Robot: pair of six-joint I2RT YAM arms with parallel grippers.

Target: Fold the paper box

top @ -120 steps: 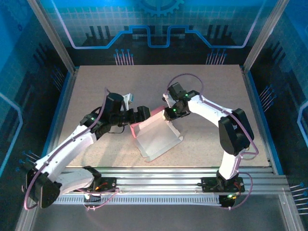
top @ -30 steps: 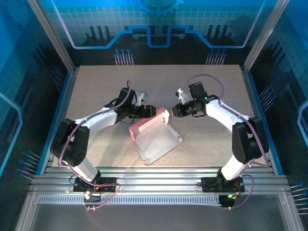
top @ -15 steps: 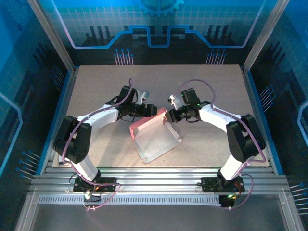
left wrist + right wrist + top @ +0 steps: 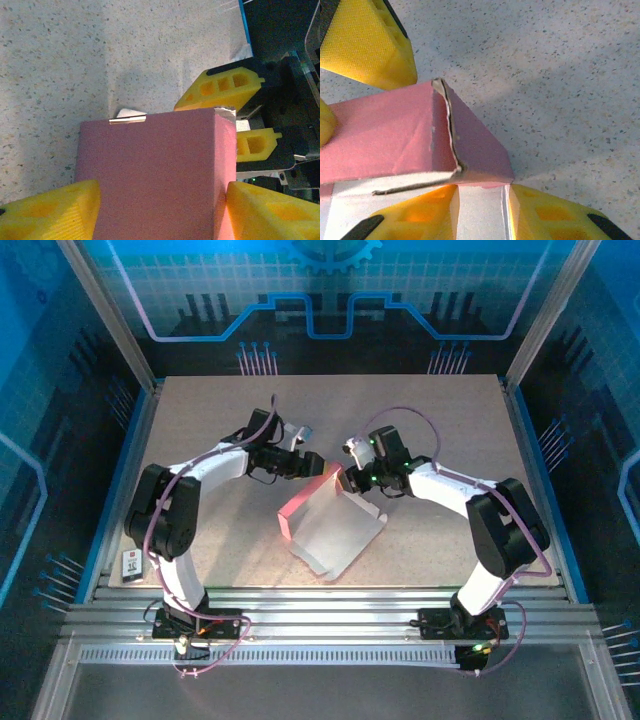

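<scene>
My left hand (image 4: 162,189) pinches the pink wall of the paper box (image 4: 155,160). My right hand (image 4: 482,194) is slightly spread at its corner.

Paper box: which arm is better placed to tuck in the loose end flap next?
Probably the right: the right hand sits open at the paper box's loose end flap, while the left hand clasps the pink wall.

A speckled beige desk (image 4: 440,420). A pink paper box (image 4: 335,535), half folded with its pale inside facing up, lies at the centre. A small dark card (image 4: 131,562) lies at the near left edge, well apart from the box.
</scene>
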